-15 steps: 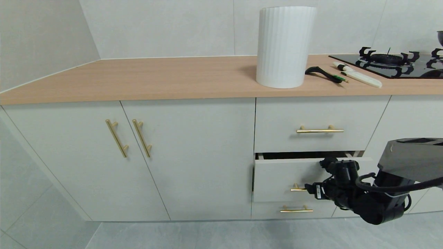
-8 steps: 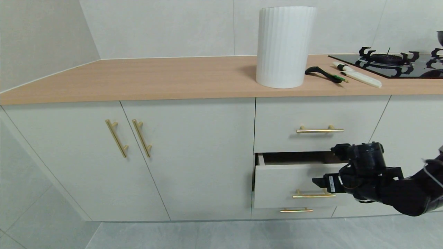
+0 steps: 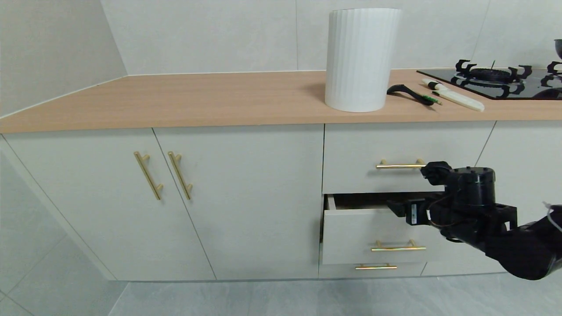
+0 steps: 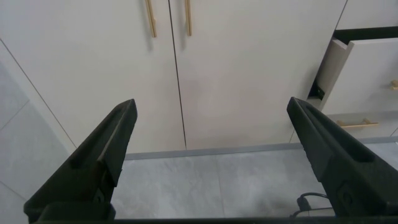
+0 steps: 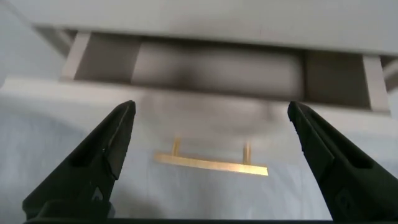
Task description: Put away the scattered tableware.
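The left gripper (image 4: pixel 210 106) hangs low before the two cabinet doors (image 4: pixel 174 68), jaws spread wide and holding nothing, well apart from anything the task names. Each door carries one upright gold handle, two in all. Further right on the counter (image 3: pixel 197 98) stands one tall white ribbed canister (image 3: pixel 360 59), and just beside it, between it and the hob (image 3: pixel 496 81), lies the scattered tableware. I count three pieces: one black-handled utensil (image 3: pixel 408 93), one thin green-tipped piece (image 3: pixel 432 100) that may be a pair of sticks, though I cannot tell, and one long white knife-like piece (image 3: pixel 456 97). All three lie flat, their long axes slanting from the back left toward the front right. Below them is a stack of three drawers with one gold handle each. The top drawer (image 3: pixel 395 149) is closed, the middle drawer (image 3: pixel 369 224) is pulled partway out, and the bottom one shows only its handle (image 3: pixel 376 266). What lies inside the open drawer cannot be made out. The right gripper (image 5: pixel 210 109) hovers at the open drawer's upper edge, jaws wide and empty, clear of its handle (image 5: pixel 211 163). The tableware lies straight above this gripper and a little further back, so the right arm is plainly the nearer, and the coming move likely calls for a lift up to the counter.
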